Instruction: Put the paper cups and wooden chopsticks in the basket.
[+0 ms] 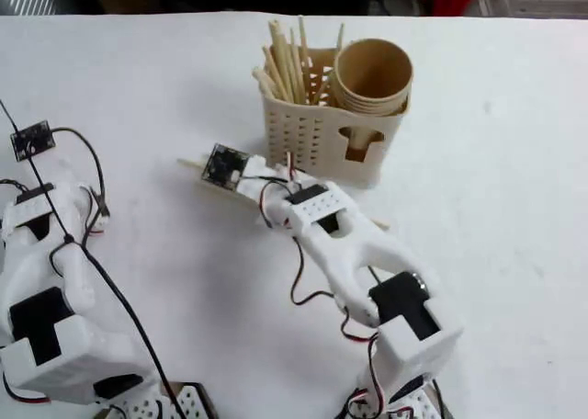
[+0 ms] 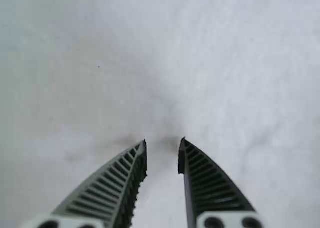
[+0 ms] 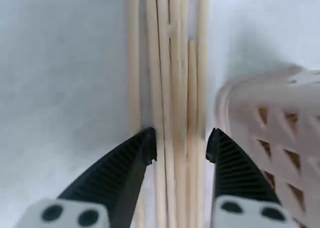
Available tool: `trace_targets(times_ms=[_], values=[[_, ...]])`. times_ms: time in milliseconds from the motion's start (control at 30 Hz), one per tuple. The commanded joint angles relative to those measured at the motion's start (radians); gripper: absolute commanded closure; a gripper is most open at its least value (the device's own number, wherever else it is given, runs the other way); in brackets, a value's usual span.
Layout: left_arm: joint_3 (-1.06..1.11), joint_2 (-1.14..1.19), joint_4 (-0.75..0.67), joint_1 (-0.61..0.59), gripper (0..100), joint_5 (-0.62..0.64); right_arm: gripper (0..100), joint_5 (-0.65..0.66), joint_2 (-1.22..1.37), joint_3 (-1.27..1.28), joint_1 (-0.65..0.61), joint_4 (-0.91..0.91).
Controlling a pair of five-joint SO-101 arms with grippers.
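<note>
My right arm (image 1: 349, 244) covers most of the loose chopsticks (image 3: 170, 78) in the high view, with just their ends poking out on either side. They're pale, straight sticks bunched flat on the tabletop (image 1: 514, 162). The right jaws stand partly open astride them, not yet closed on anything, and one stick lies outside a jaw. The basket (image 3: 270, 118) wall crowds the other jaw. It holds stacked paper cups (image 1: 372, 74) and upright chopsticks (image 1: 285, 56). The left jaws hover slightly apart, empty.

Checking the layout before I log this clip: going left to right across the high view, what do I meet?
The left arm → chopsticks standing in the basket → stacked paper cups in it.
</note>
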Motion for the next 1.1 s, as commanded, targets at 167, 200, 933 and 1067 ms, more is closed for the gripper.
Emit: trace_targets(times_ms=[167, 200, 933, 1067], values=[[-0.005, -0.005, -0.017, 0.015, 88, 0.006, 90.0, 0.017, -0.015, -0.069, -0.002, 0.245], [-0.005, -0.005, -0.017, 0.015, 88, 0.006, 91.3, 0.018, -0.016, -0.087, -0.012, 0.303], [-0.005, -0.005, -0.017, 0.015, 88, 0.006, 93.2, -0.069, -0.389, -0.120, -0.088, 0.622], [-0.005, -0.005, -0.017, 0.015, 88, 0.006, 93.6, -0.129, -0.377, -0.066, -0.019, 0.453]])
